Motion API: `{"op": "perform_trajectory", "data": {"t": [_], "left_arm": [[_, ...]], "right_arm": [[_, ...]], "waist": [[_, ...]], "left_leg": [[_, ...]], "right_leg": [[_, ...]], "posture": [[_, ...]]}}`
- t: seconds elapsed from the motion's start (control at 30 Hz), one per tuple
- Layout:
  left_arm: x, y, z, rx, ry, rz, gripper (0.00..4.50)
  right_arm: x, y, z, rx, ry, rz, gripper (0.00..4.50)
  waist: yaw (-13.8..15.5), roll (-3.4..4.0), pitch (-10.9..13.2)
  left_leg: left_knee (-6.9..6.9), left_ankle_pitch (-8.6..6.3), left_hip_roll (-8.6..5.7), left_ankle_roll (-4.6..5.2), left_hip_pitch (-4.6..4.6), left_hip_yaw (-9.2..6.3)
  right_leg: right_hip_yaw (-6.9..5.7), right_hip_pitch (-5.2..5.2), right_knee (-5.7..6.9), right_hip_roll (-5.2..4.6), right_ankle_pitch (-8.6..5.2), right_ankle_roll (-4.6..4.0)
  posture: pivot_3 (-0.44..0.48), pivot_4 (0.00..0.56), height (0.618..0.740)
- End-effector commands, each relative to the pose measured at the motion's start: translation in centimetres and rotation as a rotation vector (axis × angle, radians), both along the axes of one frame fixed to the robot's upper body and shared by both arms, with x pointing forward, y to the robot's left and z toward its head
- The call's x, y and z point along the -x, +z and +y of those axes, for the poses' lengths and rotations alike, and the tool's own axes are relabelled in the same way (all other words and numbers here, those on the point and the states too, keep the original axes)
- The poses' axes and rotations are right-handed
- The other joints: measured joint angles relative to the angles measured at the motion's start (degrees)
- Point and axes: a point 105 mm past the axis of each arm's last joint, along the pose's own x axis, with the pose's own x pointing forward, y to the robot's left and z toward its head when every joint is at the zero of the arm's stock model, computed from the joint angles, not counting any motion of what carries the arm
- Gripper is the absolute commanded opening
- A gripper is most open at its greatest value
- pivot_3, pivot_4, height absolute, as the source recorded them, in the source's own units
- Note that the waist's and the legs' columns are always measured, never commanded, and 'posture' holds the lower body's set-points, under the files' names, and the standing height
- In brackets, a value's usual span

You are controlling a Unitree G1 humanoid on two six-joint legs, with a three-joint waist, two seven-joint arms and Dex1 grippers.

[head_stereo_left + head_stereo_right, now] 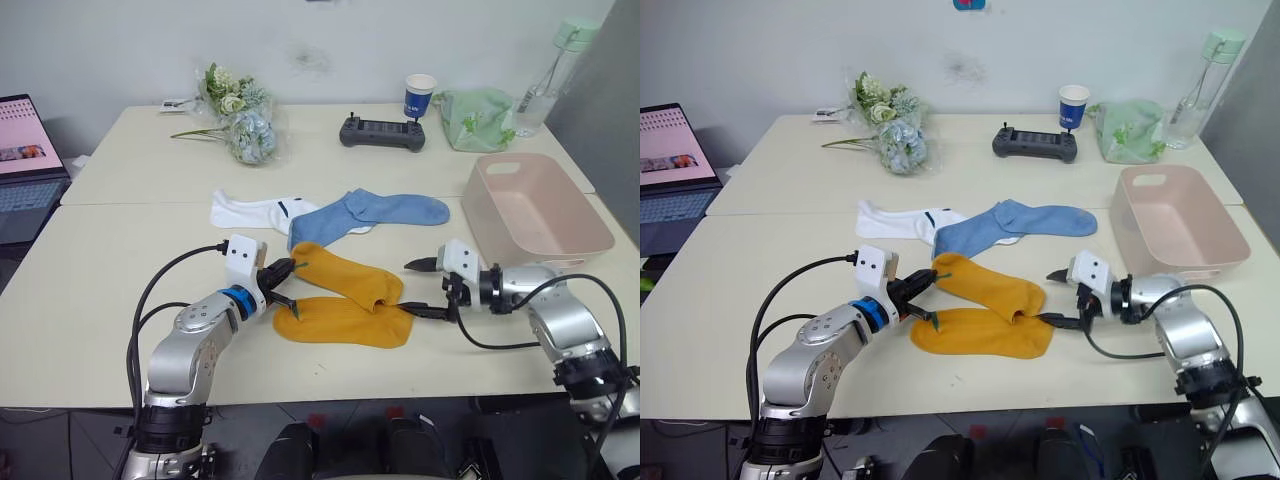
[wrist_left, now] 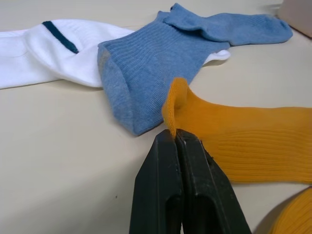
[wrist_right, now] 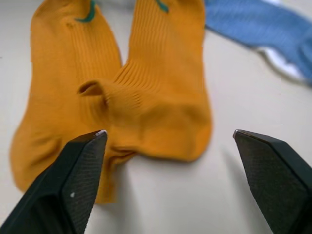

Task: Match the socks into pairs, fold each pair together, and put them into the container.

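L pincer [image 1: 284, 283] is closed tight on the edge of the upper mustard-yellow sock [image 1: 345, 277], at that sock's left end near the front-middle of the table [image 1: 100, 290]; wrist view shows both black fingers [image 2: 165, 190] pressed together w/ a raised fold of yellow knit nipped at the tips. The lower mustard-yellow sock [image 1: 340, 322] lies just in front of it, partly under it where the two overlap at their right ends. Behind the L pincer, a white sock [image 1: 250, 211] w/ a dark cuff mark lies flat, and a light blue sock [image 1: 365, 214] lies over its right end. R pincer [image 1: 428, 289] is wide open, holding nothing, fingertips just right of the yellow socks' right ends. Pale pink tub [image 1: 560, 235] sits behind and right of the R pincer, near the table's right edge.
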Motion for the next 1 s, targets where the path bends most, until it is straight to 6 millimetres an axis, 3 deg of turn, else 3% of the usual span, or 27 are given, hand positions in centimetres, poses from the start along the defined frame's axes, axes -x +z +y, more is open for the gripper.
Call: {"op": "perform_trajectory", "data": {"t": [0.03, 0.1, 0.2, 0.57, 0.77, 0.93, 1.0], "left_arm": [[-0.2, 1.3, -0.1, -0.004, -0.016, -0.052, 0.0], [-0.2, 1.4, -0.2, -0.003, -0.021, -0.052, 0.0], [-0.2, 1.4, -0.3, -0.006, -0.028, -0.051, 0.0], [0.5, 1.5, -0.4, 0.0, -0.049, -0.036, 0.0], [1.6, 2.2, -0.6, 0.082, -0.049, -0.004, 0.0], [1.8, 1.4, -1.4, 0.117, -0.036, 0.041, 0.0], [2.1, 0.9, -1.5, 0.106, -0.046, 0.054, 0.4]], "right_arm": [[-0.2, 1.1, 1.1, -0.029, -0.071, -0.051, 4.48], [-0.1, 1.0, 1.6, -0.046, -0.09, -0.037, 4.48], [0.4, 1.1, 2.2, -0.052, -0.068, -0.037, 3.87], [-0.5, 2.2, 2.5, 0.012, -0.009, -0.227, 0.02], [-1.9, 3.0, 0.6, 0.14, 0.042, -0.414, 0.02], [-2.2, 1.3, -0.5, 0.174, 0.039, -0.385, 0.02], [-2.0, 1.0, -0.5, 0.167, 0.045, -0.375, 0.0]], "waist": [[0.0, 0.0, 0.0], [0.1, 0.0, 0.0], [0.1, 0.0, 0.0], [0.1, 0.0, 0.0], [0.1, 0.0, 0.0], [0.1, -0.01, 0.0], [0.1, 0.0, 0.0]], "left_leg": [[0.0, 0.0, 0.0, 0.0, 0.01, -0.01], [0.0, 0.0, -0.02, 0.0, 0.01, -0.01], [0.01, 0.0, -0.04, 0.0, 0.0, -0.01], [0.0, 0.0, -0.03, 0.0, 0.01, -0.01], [0.0, 0.0, -0.03, 0.0, 0.01, 0.01], [0.0, 0.0, -0.01, 0.0, 0.03, 0.02], [0.0, 0.0, -0.02, 0.0, 0.04, 0.03]], "right_leg": [[-0.01, 0.0, 0.0, 0.0, 0.0, 0.0], [-0.01, 0.01, 0.0, 0.01, 0.0, 0.0], [-0.02, 0.02, -0.02, 0.01, 0.0, 0.0], [-0.04, 0.03, -0.03, 0.02, 0.0, 0.0], [-0.02, 0.02, -0.04, 0.01, 0.0, 0.0], [-0.02, 0.07, -0.04, 0.03, 0.0, 0.0], [-0.02, 0.06, -0.04, 0.03, 0.0, 0.0]], "posture": [[0.0, 0.15, 0.74], [0.0, 0.15, 0.74], [0.0, 0.15, 0.74], [0.0, 0.15, 0.74], [0.0, 0.15, 0.74], [0.0, 0.15, 0.74], [0.0, 0.15, 0.74]]}}
